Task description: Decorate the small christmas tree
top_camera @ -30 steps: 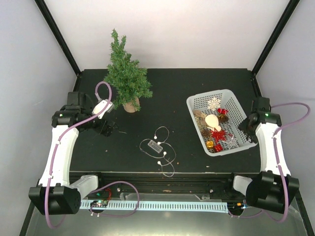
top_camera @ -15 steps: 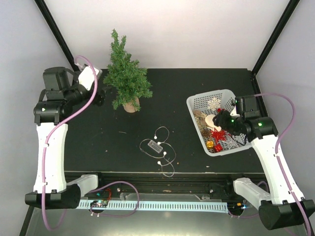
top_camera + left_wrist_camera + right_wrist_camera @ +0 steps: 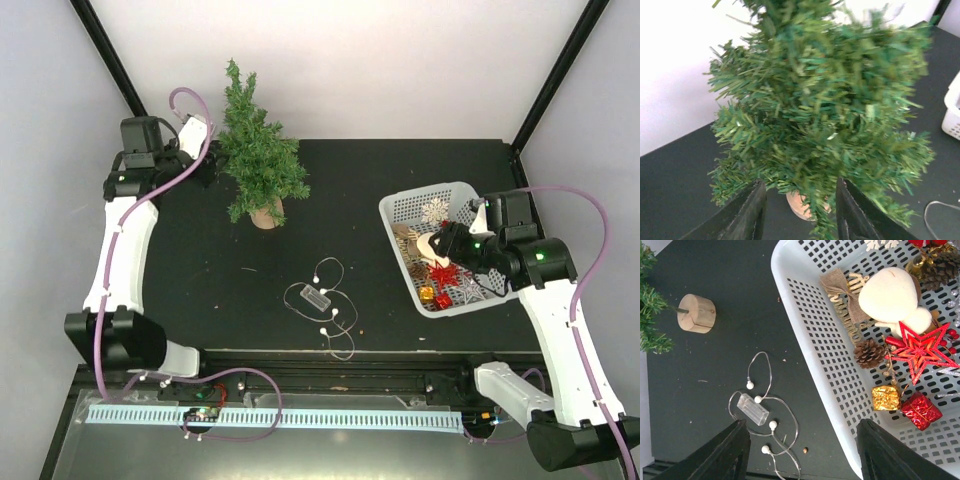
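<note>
left end effector (image 3: 799,189) straddling small christmas tree (image 3: 815,115), grasp unclear | right end effector (image 3: 802,440) hanging released | branch tug risking toppling

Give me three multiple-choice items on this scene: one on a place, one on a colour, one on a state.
1. The string of lights lies:
A) on the table, between the small christmas tree and the basket
B) inside the basket
C) draped on the tree

2. The basket is:
A) red
B) green
C) white

3. The right gripper has its jaws:
A) shut on a pine cone
B) open, nothing between them
C) shut on the lights

Answers:
1. A, the top view shows the wire on bare tabletop.
2. C, its mesh walls are white.
3. B, the right wrist view shows the jaws wide apart over the basket.
</note>
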Tool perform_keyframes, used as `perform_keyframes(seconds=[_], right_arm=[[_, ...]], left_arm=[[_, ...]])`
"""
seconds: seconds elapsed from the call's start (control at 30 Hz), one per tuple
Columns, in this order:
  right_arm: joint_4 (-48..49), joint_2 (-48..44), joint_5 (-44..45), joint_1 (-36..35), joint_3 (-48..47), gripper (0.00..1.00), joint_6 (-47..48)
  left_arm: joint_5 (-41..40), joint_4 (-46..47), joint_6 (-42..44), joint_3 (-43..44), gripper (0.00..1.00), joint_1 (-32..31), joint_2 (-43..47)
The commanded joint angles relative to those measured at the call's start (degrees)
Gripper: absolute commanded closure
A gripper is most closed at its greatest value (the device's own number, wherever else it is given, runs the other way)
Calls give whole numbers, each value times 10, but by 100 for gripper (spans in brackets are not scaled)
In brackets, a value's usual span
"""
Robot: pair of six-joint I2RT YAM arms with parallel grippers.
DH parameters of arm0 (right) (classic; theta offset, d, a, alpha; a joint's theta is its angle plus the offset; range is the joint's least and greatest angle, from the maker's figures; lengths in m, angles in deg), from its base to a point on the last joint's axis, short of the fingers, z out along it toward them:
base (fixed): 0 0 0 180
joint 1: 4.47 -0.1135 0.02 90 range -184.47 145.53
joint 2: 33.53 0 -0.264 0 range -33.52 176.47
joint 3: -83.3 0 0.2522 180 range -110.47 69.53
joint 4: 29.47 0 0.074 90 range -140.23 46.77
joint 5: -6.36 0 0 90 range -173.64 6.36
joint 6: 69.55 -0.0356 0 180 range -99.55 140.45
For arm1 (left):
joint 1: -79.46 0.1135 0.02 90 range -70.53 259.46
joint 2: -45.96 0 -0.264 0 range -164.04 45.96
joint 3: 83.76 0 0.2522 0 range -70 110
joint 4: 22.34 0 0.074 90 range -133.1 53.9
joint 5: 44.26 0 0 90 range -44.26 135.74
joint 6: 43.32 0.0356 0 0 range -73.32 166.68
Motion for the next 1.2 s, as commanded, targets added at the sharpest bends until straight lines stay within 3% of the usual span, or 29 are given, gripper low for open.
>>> perform_keyframes(seconds=[0.0,0.1,0.23,0.87,1.03,1.17], right_arm=[[-35,3,-18,-3,-27,40,28],[-46,15,-24,-3,-37,40,40],[-49,16,-4,-3,-43,40,45],[-74,5,29,-3,-47,40,39],[-69,5,30,-3,-39,40,35],[-66,10,31,-3,-39,40,34]], left_arm=[[7,35,-43,52,53,16,-41],[27,41,-64,76,38,27,-69],[45,40,-83,110,34,32,-109],[87,27,-93,191,48,40,-224],[134,22,-103,191,52,40,-240],[218,17,-113,192,54,40,-256]])
